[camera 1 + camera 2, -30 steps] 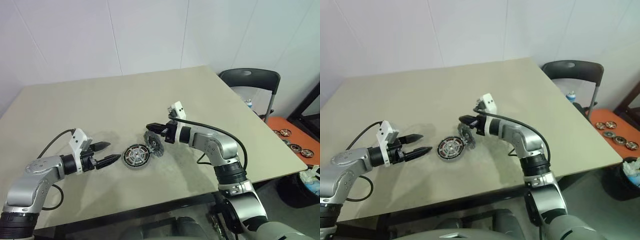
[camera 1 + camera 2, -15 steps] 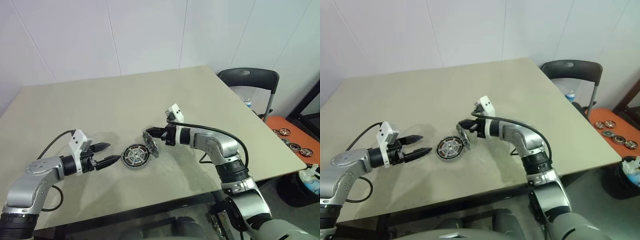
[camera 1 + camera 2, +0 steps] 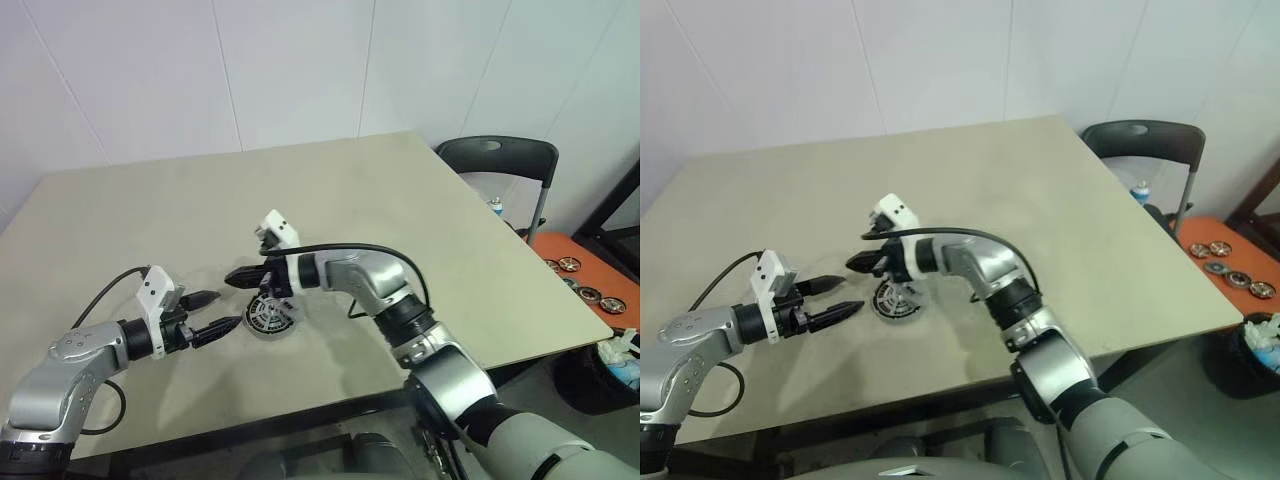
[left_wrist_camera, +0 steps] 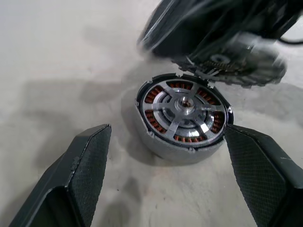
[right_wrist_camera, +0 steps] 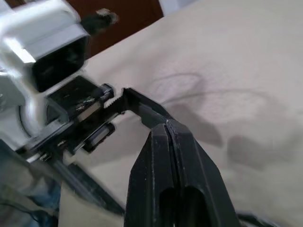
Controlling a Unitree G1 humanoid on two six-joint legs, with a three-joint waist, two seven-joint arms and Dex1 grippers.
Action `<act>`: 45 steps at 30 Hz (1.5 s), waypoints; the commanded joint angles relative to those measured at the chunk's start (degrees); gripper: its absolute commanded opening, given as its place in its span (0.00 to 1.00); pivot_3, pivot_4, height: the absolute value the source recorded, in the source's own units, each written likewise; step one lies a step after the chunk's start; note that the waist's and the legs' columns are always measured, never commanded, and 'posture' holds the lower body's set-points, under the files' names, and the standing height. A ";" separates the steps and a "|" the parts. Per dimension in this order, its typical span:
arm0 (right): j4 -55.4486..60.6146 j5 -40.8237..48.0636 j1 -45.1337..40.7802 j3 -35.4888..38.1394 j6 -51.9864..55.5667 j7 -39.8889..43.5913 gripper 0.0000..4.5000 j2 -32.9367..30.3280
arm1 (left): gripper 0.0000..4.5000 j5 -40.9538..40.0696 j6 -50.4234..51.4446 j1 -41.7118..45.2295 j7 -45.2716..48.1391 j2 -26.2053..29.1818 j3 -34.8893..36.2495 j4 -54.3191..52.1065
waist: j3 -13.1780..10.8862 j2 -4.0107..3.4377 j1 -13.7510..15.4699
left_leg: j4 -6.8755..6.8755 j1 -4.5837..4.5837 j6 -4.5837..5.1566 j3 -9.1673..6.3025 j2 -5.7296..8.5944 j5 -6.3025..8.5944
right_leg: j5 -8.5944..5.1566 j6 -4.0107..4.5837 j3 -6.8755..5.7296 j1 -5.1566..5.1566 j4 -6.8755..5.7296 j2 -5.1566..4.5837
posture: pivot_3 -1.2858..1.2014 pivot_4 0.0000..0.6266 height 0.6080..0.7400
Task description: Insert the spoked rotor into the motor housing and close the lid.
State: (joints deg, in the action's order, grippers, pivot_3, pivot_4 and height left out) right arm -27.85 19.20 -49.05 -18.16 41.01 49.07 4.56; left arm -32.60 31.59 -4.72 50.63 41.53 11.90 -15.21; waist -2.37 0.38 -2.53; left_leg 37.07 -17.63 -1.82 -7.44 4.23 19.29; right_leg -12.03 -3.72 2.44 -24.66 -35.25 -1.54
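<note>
The motor housing (image 4: 182, 116) lies flat on the table (image 3: 180, 210), with copper windings showing in a ring around its pale centre. Spokes inside a dark ring lie over the windings; I cannot tell whether this is the spoked rotor. My left gripper (image 3: 226, 310) is open, its fingers (image 4: 87, 161) level with the housing on either side, a short way off. My right gripper (image 3: 233, 279) is shut on the lid's thin rim and reaches across above the housing's far side. A blurred silver-grey ribbed part, apparently the lid (image 4: 236, 66), hangs tilted under the right wrist at the housing's far rim.
A black folding chair (image 3: 500, 160) stands past the table's right edge. An orange mat with several round parts (image 3: 590, 285) lies on the floor at the right. The table's front edge runs close below both arms. A white wall stands behind.
My right arm has swung left across the housing, so its shut gripper now points out past the housing's left side. The tilted lid moved from right of the housing to its far rim. The left gripper stayed put.
</note>
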 commanded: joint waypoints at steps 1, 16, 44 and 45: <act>-2.90 -2.58 -1.26 -0.61 -3.64 -1.01 0.00 1.89 | 0.90 -1.00 0.19 -1.27 -1.19 -0.22 2.45 -2.84 | -0.02 -0.03 0.11 | 0.00 -0.02 0.00 -0.01 0.01 0.00 | 0.00 0.00 0.00 -0.01 0.00 -0.01 | 0.52 0.00 1.00; -23.04 -8.79 -4.13 1.85 -15.38 -7.91 0.00 8.55 | 0.90 -2.32 1.06 -4.19 -3.68 -0.84 3.91 -6.02 | -0.02 -0.09 -0.08 | 0.02 0.12 -0.01 -0.01 0.01 -0.01 | 0.00 0.01 0.00 0.09 -0.07 0.01 | 0.52 0.00 1.00; 16.52 -11.92 13.61 1.03 -28.31 10.90 0.21 -26.30 | 0.90 -3.07 0.42 -0.87 1.03 0.06 3.21 -3.53 | 0.01 -0.13 -0.07 | 0.03 0.01 0.11 0.08 0.04 0.07 | -0.02 -0.04 0.02 0.08 0.10 -0.05 | 0.52 0.00 1.00; 16.95 -9.69 13.81 1.84 -27.17 12.52 0.28 -26.20 | 0.90 -2.98 0.05 -1.09 1.41 0.03 3.30 -3.75 | 0.00 -0.13 -0.22 | 0.01 0.02 0.11 0.12 -0.01 0.07 | -0.02 -0.03 0.04 0.05 0.08 0.00 | 0.52 0.00 1.00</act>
State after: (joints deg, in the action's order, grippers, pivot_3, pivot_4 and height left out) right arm -15.37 7.14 -33.41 -17.50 15.50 58.96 -22.14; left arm -34.58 33.06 -5.90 50.94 40.70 13.86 -17.15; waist -2.37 0.25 -2.74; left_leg 37.07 -17.58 -1.71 -7.28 4.16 19.36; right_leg -12.05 -3.75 2.51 -24.62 -35.18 -1.48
